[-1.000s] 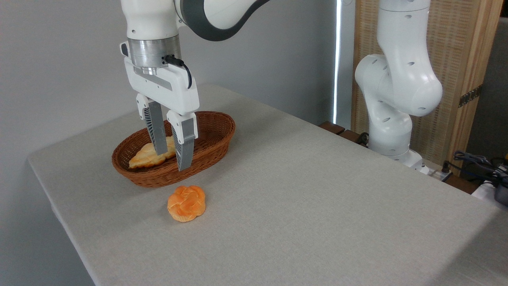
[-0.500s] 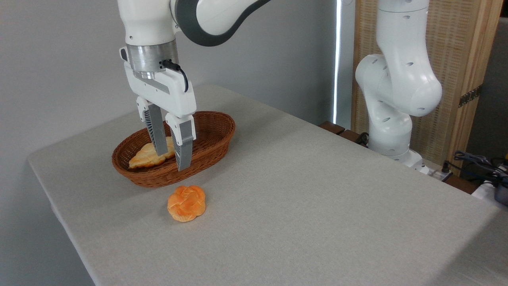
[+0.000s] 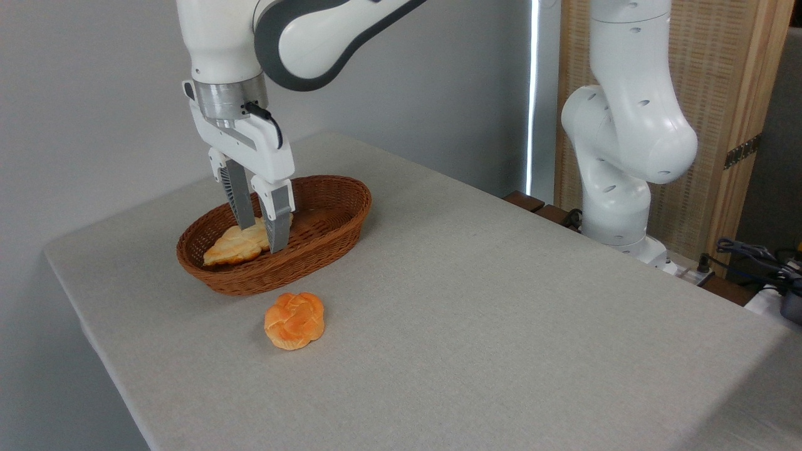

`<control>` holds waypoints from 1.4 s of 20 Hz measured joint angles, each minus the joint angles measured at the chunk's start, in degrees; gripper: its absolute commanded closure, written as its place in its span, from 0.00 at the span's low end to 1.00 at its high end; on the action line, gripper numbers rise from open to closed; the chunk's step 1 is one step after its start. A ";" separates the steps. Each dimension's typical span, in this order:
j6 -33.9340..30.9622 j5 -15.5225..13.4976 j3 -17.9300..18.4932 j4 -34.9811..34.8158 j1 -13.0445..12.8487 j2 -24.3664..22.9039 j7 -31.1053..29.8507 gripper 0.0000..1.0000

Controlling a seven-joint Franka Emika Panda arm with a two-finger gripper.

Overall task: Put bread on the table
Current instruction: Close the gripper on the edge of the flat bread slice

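Gripper was spread over the bread in the basket; you should straddle its middle before closing.

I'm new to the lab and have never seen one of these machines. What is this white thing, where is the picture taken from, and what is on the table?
The white machine is a robot arm; its two-finger gripper acts as a hand. A single fixed camera looks down at the table from one corner. On the table sits a brown wicker basket holding a pale flat bread. A round orange bun lies on the cloth in front of the basket. The gripper reaches into the basket, fingers open on either side of the bread. Nothing is lifted yet.
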 measured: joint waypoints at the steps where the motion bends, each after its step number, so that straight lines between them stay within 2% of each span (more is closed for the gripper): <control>1: 0.80 -0.03 -0.81 -0.01 -0.02 0.65 -0.20 0.00; 5: 4.98 -3.38 -1.91 -0.02 -0.06 2.88 -0.48 0.00; 10: 7.51 -4.49 -4.11 -0.02 -0.06 4.84 -0.49 0.00; 14: 9.05 -6.84 -5.20 -0.02 -0.08 5.74 -0.50 0.00; 28: 12.78 -6.95 -6.03 -0.02 -2.86 8.57 -0.50 0.00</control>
